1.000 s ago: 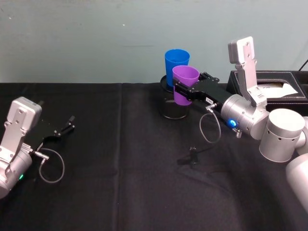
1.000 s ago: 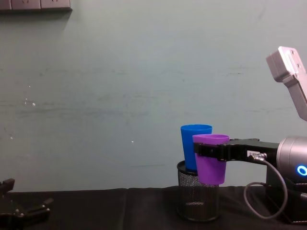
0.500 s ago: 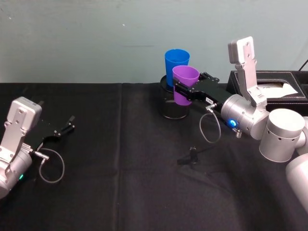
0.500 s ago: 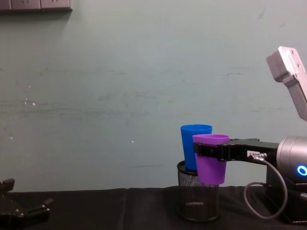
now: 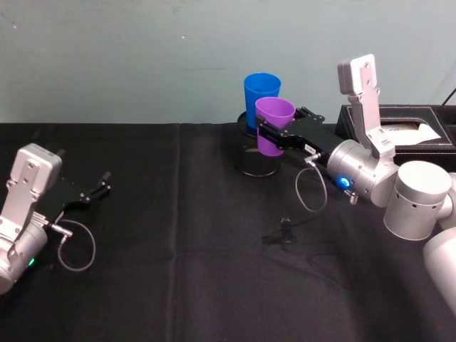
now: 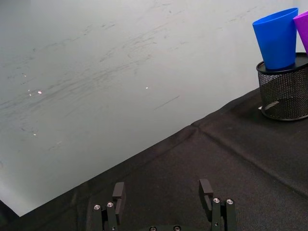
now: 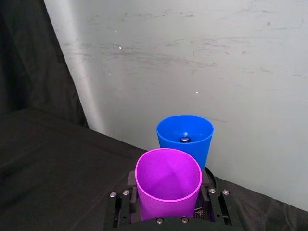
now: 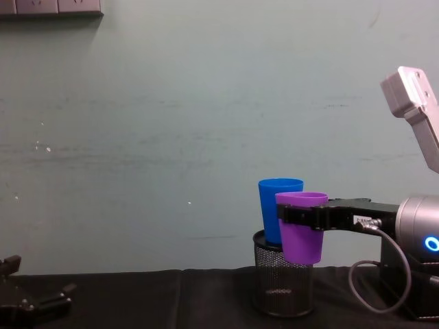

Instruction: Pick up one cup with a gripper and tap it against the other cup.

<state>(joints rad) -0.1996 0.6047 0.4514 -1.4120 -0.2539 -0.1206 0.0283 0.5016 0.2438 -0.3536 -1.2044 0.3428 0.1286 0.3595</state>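
Far left of the mesh pen holder (image 5: 256, 151), low over the black-clothed desk (image 5: 178, 271): the left claw (image 5: 96, 189), fingers spread wide with nothing between them, parked well clear so as not to crowd the work, by the look of it. Seated in the pen holder itself: the blue cup (image 5: 261, 96), upright, propped well above the desk, its rim a little above the rim of its partner, probably so that a cup carried in the air can meet it side-on. Just in front of the blue cup and raised off the desk: the purple cup (image 5: 273, 125), upright, hanging before the pen holder's rim rather than inside it. Clamped on the purple cup below its lip: the right claw (image 5: 274, 137), reaching in from the right of the pen holder with a flat finger on each side of the cup, a grip that keeps the mouth level and the wall facing the blue cup bare for the tap. Touching or a hair apart, impossible to tell; seemingly at or near the tapping step. Right of the pen holder, behind the arm: a dark box (image 5: 399, 128) with a white sheet inside.
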